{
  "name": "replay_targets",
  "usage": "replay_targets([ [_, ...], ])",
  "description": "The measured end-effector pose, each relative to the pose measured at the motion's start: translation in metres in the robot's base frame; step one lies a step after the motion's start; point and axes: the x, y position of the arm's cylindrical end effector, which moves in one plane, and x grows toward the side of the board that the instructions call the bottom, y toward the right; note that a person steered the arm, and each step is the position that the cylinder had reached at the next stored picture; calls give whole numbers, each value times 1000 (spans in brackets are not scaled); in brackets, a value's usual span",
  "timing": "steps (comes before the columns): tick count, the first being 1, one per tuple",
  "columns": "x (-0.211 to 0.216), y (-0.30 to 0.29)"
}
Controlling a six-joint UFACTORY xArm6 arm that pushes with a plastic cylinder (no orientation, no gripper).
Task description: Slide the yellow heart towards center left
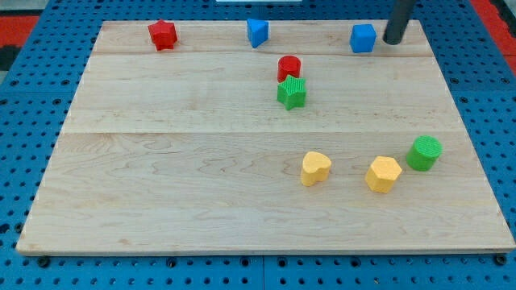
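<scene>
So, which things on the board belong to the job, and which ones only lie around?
For the job:
- yellow heart
- my tip, at the view's top right, beside the blue cube, far from the heart

Just lying about:
- yellow hexagon
- green cylinder
- green star
- red cylinder
- red star
- blue wedge

Rod cut off by view's top.

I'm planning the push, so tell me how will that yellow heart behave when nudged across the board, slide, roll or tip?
The yellow heart looks low and flat-bottomed, so it probably slides rather than rolls or tips. The wooden board looks smooth, so it likely moves easily. Its lobed outline may make it rotate under an off-centre push.
</scene>
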Motion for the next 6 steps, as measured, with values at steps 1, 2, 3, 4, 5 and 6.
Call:
replay_targets([
  [1,0,-5],
  [2,0,-2],
  [3,0,-2],
  [4,45,10],
  [5,102,-15],
  [6,112,-75],
])
